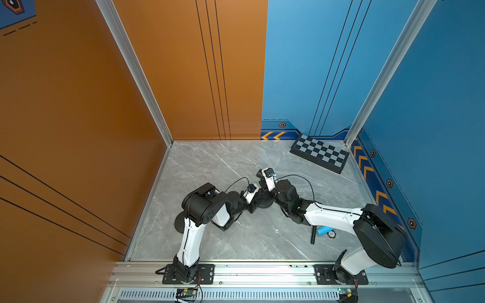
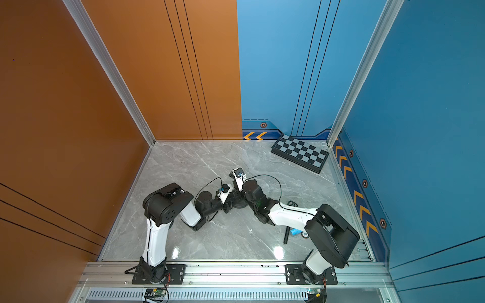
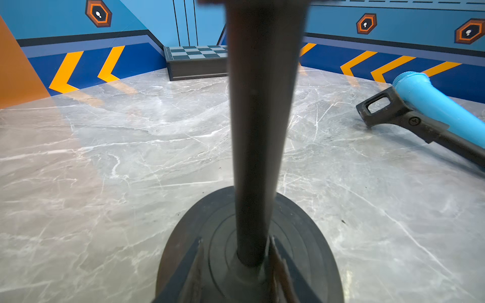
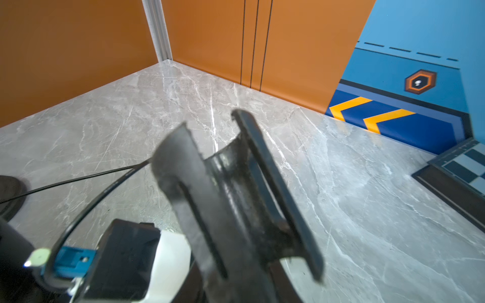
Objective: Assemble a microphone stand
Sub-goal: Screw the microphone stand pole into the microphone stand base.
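Grey marble tabletop [image 1: 223,162], orange wall [image 1: 183,78], blue wall [image 1: 301,65], chessboard [image 1: 320,153] seemingly folded

Looked like polished stone, glossy and smooth, and mirrored the wall colours: grey white-veined marble tabletop [image 3: 105,162]. Appeared matt and dark, metal by its look: straight black stand pole [image 3: 258,126]. Showed faint concentric rings under a dull, slightly dusty sheen: round black stand base [image 3: 307,236]. Seemed matt plastic or rubber, finely textured at the head: bright blue microphone [image 3: 430,97]. Looked like worn plastic, scuffed and semi-gloss: U-shaped black clip [image 4: 231,199]. Gleamed as bare brushed metal: silver aluminium rail [image 1: 262,270]. Read as smooth and satin: orange wall panel [image 1: 65,105].
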Tool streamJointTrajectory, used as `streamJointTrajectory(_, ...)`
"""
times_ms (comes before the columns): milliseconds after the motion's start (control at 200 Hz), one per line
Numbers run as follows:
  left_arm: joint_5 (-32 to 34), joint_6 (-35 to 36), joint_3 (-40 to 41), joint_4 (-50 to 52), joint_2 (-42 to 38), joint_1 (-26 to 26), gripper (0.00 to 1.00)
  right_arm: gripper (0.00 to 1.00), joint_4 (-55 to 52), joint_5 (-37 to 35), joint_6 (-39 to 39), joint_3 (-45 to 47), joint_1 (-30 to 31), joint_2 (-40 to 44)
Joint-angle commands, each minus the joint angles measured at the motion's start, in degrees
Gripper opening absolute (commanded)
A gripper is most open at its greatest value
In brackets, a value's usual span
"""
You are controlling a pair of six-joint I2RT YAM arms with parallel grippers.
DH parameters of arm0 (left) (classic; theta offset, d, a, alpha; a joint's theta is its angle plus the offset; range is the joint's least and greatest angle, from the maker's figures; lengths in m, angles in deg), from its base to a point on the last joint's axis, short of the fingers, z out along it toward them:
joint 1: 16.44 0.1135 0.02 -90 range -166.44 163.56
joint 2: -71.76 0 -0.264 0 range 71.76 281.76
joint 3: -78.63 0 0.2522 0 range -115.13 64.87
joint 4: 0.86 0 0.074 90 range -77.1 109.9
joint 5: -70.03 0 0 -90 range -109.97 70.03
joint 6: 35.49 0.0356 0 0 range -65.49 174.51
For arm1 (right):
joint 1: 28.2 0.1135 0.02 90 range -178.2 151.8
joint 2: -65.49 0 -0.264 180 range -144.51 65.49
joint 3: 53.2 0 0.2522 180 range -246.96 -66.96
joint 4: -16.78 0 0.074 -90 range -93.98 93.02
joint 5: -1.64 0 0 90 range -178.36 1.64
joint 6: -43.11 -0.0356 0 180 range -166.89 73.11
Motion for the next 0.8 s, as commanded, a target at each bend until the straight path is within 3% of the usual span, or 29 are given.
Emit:
streamJointTrajectory(0,-0.66,0.95,-0.16,2.4,1.02,-0.26,0.42,0.43,-7.64,16.82,4.02,-1.05,-3.74,1.62)
streamJointTrajectory(110,-1.12,1.25,-0.14,2.51,1.04,-0.24,0.42,0.48,-12.98,29.19,9.18,-4.01,-9.07,1.62)
streamJointTrajectory(190,-1.19,1.41,-0.1,2.62,1.11,-0.32,0.42,0.49,-13.56,33.68,10.22,-5.54,-11.64,0.65)
streamJointTrajectory(310,0.81,1.91,0.01,2.64,1.02,-1.01,0.42,0.47,-12.16,33.88,10.29,-7.71,-12.76,-1.56)
streamJointTrajectory(380,1.5,2.26,0.05,2.88,0.94,-1.29,0.41,0.4,-10.65,31.8,9.28,-8.27,-12.61,-2.29)
streamJointTrajectory(435,1.81,2.4,-0.07,2.94,0.98,-1.46,0.42,0.29,-9.46,28.92,8.48,-8.03,-12.06,-2.23)
streamJointTrajectory(535,2.38,2.53,-0.13,3.18,0.85,-1.73,0.41,0.14,-5.71,17.26,5.7,-5.26,-9.33,-0.97)
streamJointTrajectory(611,2.95,2.67,-0.22,3.49,0.85,-1.92,0.41,0.11,-1.31,-4.51,-2.66,-0.83,-4.63,0.72)
streamJointTrajectory(696,3.21,2.64,-0.38,3.9,0.67,-1.94,0.41,0.06,-1.41,-19.91,-9.16,2.2,1.98,1.76)
streamJointTrajectory(796,3.46,2.7,-0.53,4.23,0.67,-2.1,0.41,0.04,-3.73,-29.85,-14.29,2.2,5.94,0.65)
